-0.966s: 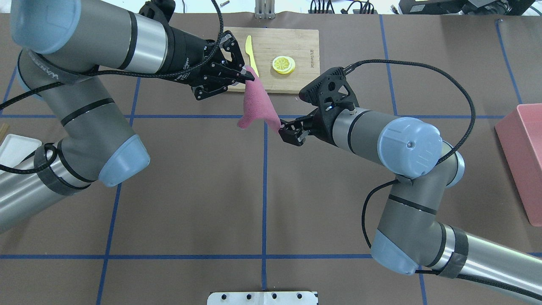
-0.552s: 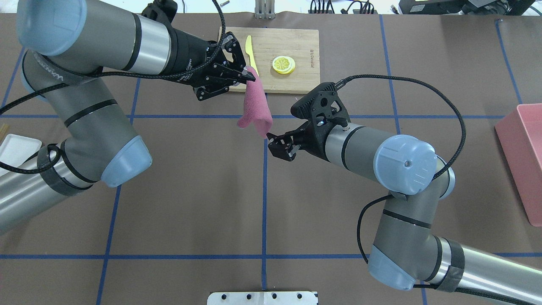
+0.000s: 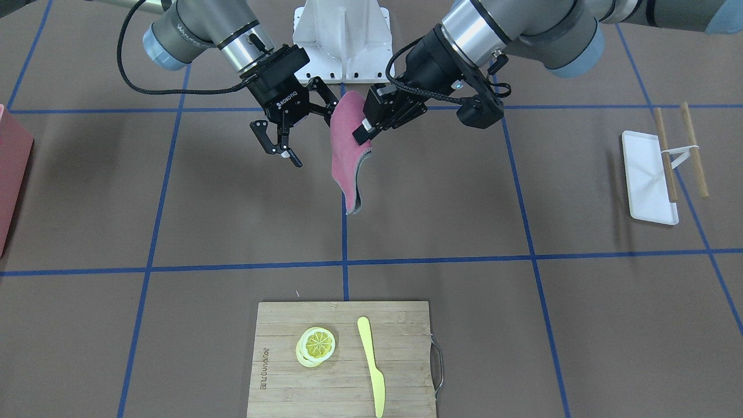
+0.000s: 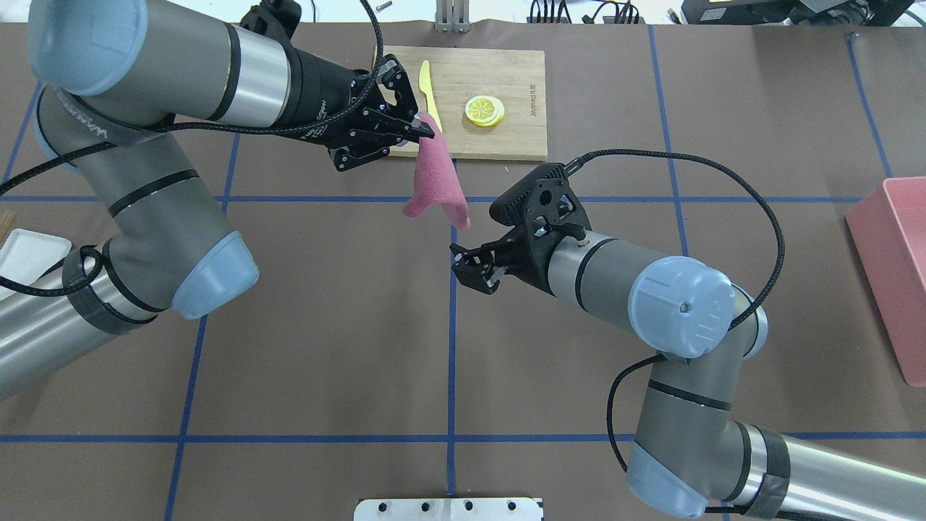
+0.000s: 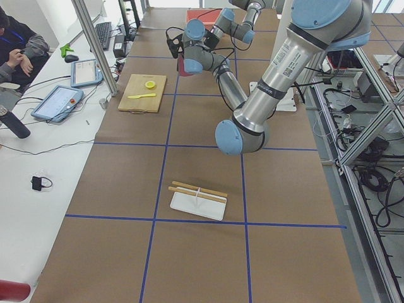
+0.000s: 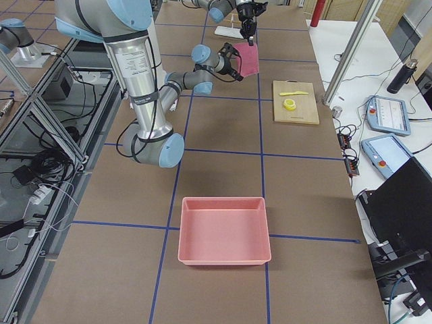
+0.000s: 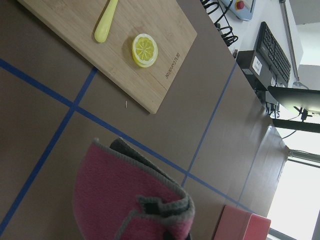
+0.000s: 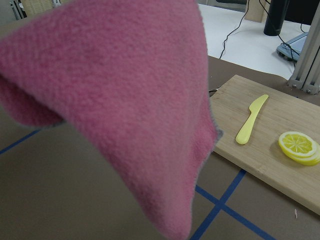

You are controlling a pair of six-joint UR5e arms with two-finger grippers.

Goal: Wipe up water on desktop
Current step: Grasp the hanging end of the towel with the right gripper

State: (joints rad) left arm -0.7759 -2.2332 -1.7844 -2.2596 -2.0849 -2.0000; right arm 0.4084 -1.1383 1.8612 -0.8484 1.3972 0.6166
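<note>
Pulls right claw point(image 4: 474, 269) back off cloth point(image 4: 434, 184), jaws wide, empty; keeps left claw point(image 4: 427, 132) pinched on it above worktop point(image 4: 325, 325). Reads ROBOTIQ on right claw's body.

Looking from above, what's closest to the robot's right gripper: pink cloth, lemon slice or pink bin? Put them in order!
From the right gripper:
1. pink cloth, hanging just ahead.
2. lemon slice, on the cutting board.
3. pink bin, far right edge.

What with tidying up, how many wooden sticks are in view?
2. Both at the robot's left end: one stick lies over the white tray, the other stick alongside its edge. None seems hidden.
</note>
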